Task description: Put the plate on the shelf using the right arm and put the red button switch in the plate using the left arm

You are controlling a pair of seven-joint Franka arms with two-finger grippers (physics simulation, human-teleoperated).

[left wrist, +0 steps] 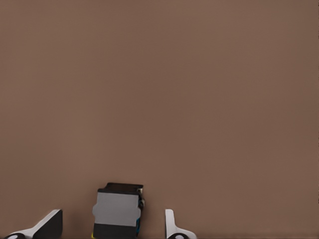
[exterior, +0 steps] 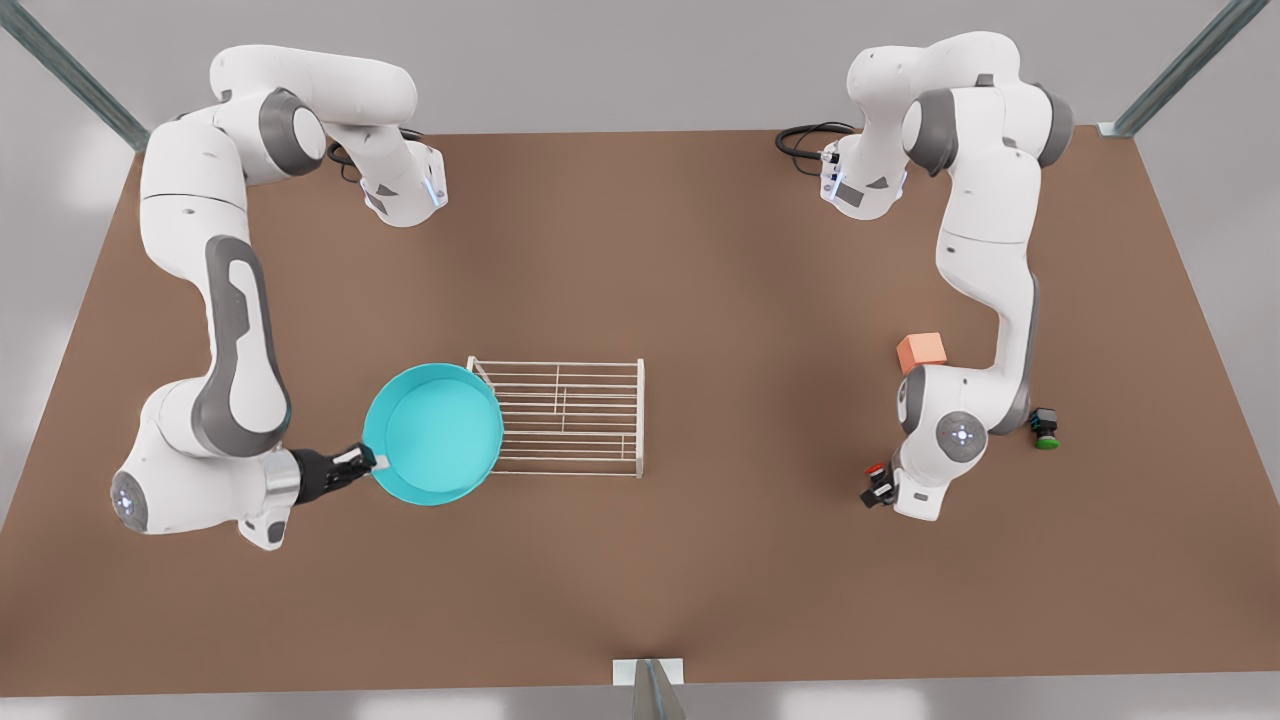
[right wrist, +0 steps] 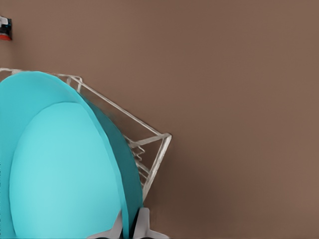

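On the front view's left, the right gripper [exterior: 372,462] is pinching the plate [exterior: 433,433] by its rim, overlapping the shelf [exterior: 560,417] lying rightward. At far right, the left gripper [left wrist: 112,224] is straddling, fingers spread, the red button switch [left wrist: 118,211].

The brown table [exterior: 640,250] carries the white wire shelf [exterior: 570,415] near its middle. Toward the front view's right, an orange cube [exterior: 921,352], a green-capped switch [exterior: 1045,428] and the red button switch [exterior: 876,472] lie on the tabletop, well apart from the shelf. The turquoise plate [exterior: 432,433] overlaps the shelf's end toward the front view's left; whether it rests on the shelf cannot be told.
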